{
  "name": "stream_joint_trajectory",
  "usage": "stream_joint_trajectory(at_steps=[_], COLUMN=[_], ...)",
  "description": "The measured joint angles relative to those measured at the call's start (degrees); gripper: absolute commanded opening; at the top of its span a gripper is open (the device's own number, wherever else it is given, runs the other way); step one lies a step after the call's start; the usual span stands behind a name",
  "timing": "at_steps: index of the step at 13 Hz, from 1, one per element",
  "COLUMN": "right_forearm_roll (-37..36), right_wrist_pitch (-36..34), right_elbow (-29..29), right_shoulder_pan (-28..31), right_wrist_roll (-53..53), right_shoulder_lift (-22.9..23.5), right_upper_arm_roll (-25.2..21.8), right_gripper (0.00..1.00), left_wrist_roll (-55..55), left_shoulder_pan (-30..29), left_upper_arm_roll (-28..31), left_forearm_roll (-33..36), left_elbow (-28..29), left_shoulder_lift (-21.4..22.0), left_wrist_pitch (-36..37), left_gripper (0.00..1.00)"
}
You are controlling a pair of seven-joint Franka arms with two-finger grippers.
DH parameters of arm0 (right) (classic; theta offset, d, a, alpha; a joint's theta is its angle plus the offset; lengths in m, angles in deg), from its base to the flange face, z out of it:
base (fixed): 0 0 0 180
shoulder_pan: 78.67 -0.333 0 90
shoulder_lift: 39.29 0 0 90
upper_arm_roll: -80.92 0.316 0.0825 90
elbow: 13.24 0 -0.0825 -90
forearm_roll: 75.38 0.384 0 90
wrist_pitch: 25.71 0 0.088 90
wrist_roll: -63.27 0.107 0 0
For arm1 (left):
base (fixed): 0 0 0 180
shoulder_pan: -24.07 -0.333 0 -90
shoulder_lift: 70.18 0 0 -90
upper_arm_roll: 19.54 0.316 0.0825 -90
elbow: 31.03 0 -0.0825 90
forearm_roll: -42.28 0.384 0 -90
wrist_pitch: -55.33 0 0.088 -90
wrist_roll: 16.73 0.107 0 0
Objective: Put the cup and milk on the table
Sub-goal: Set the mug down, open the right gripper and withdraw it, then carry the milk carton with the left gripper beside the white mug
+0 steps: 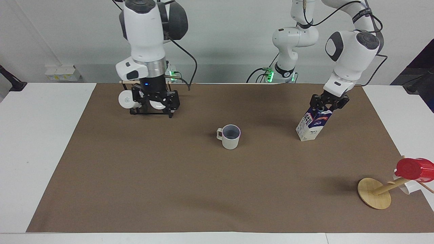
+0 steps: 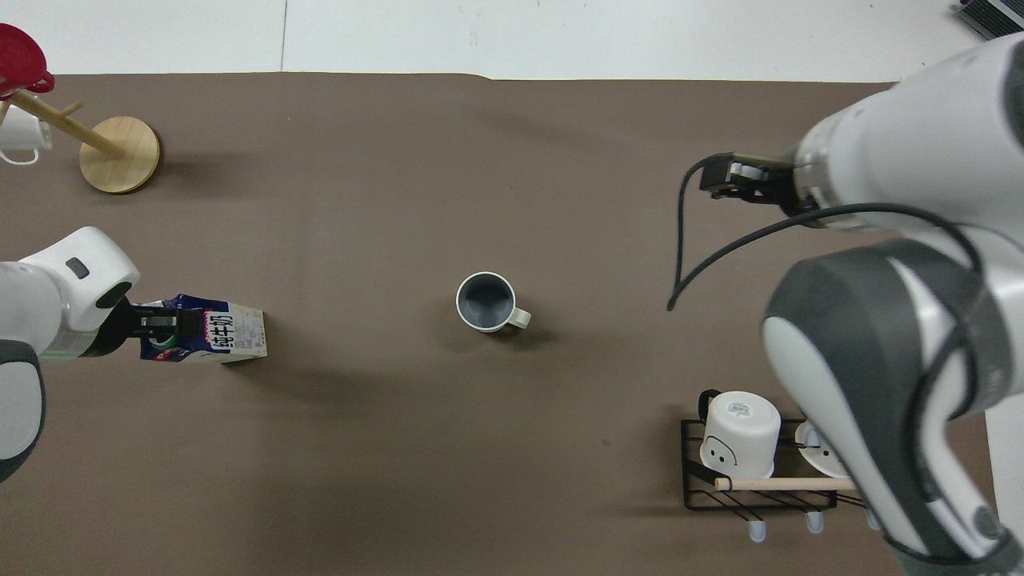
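Observation:
The cup [image 1: 231,137] stands upright on the brown mat [image 1: 169,189] of the table [image 1: 40,142], with nothing touching it; it also shows in the overhead view [image 2: 486,302]. The milk [image 1: 313,123] stands on the mat toward the left arm's end, also in the overhead view [image 2: 216,342]. My left gripper [image 1: 326,105] sits right at the carton's gable top, as the overhead view [image 2: 164,324] also shows. My right gripper [image 1: 154,106] is open and empty, raised over the bare mat; in the overhead view the gripper [image 2: 724,176] is high.
The black wire rack [image 2: 760,480] holds two white mugs under a wooden rod, near the right arm's base. A tilted wooden peg stand [image 1: 374,193] carries a bright red cup [image 1: 412,168] at the mat's corner farthest from the robots, at the left arm's end.

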Motion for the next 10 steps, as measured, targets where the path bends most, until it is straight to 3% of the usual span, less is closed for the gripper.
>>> stream_joint_trajectory(at_steps=[4, 8, 10], right_forearm_roll=[2.29, 2.29, 2.29], right_wrist_pitch=[-4.41, -13.43, -16.94], right_elbow=[-0.02, 2.51, 3.89], right_shoulder_pan=[8.07, 8.40, 8.40], right_wrist_roll=[-8.35, -8.37, -8.37], right_shoulder_lift=[-2.65, -4.30, -4.31], right_upper_arm_roll=[-0.06, -0.08, -0.01], right_gripper=[1.00, 1.00, 1.00], left_wrist_roll=[0.00, -2.01, -5.15], left_shoulder_pan=[0.00, 0.02, 0.70], left_upper_arm_roll=[0.00, -0.05, -0.51], left_forearm_roll=[0.00, 0.00, 0.00], left_elbow=[0.00, -0.66, -3.75], left_shoulder_lift=[0.01, -0.02, -0.21], left_wrist_pitch=[-0.03, 0.09, 2.79], left_gripper=[0.44, 0.44, 0.44])
